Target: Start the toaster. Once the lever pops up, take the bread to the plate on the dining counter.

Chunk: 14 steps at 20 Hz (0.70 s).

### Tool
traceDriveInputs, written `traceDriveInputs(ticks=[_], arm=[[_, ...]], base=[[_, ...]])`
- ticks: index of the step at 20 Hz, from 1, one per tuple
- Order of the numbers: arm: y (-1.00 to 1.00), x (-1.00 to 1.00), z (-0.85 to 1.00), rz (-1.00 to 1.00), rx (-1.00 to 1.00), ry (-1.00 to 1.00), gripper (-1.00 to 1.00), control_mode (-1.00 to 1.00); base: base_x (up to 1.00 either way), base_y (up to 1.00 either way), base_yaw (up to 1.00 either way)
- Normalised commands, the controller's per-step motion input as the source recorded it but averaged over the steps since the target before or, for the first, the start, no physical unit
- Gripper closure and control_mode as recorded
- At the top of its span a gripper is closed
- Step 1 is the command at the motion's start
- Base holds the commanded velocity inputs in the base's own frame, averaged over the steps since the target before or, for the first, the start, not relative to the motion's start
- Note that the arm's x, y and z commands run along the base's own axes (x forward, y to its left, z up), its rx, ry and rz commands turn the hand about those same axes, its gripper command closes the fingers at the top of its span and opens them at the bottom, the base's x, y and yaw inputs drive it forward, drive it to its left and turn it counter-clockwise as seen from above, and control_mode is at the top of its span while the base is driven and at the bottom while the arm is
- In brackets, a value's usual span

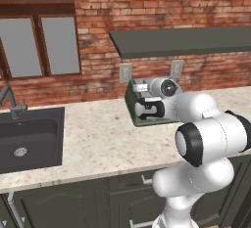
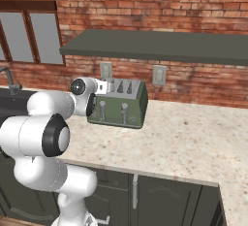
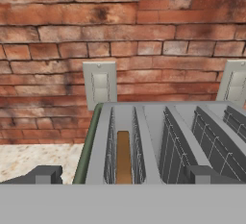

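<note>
The end effector [image 3: 122, 175], fingers spread wide and holding nothing, hovers above the toaster [image 2: 120, 104] on the tabletop [image 2: 193, 137], with the bread [image 3: 123, 156] at 12 o'clock, long axis front-to-back, and the lever apparently below.

The white arm rises from its base and folds at a bulky elbow joint with a dark ring, then reaches forward and away from the cameras. Its wrist is level, with the hand pointing toward the far wall. In the hand view the claw [image 3: 122, 175] looks ahead and slightly down; its two small dark fingertips [image 3: 45, 175] stand far apart at the bottom edge, one at each side, spread wide with nothing gripped between them.
</note>
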Motion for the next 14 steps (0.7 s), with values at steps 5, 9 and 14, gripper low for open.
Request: traceDriveInputs(ticks=[5,9,14], arm=[[0.00,0.00,0.00,0.00,0.00,0.00,-1.00,-1.00],[0.00,0.00,0.00,0.00,0.00,0.00,-1.00,-1.00],[0.00,0.00,0.00,0.00,0.00,0.00,-1.00,-1.00]], base=[[0.00,0.00,0.00],[0.00,0.00,0.00],[0.00,0.00,0.00]])
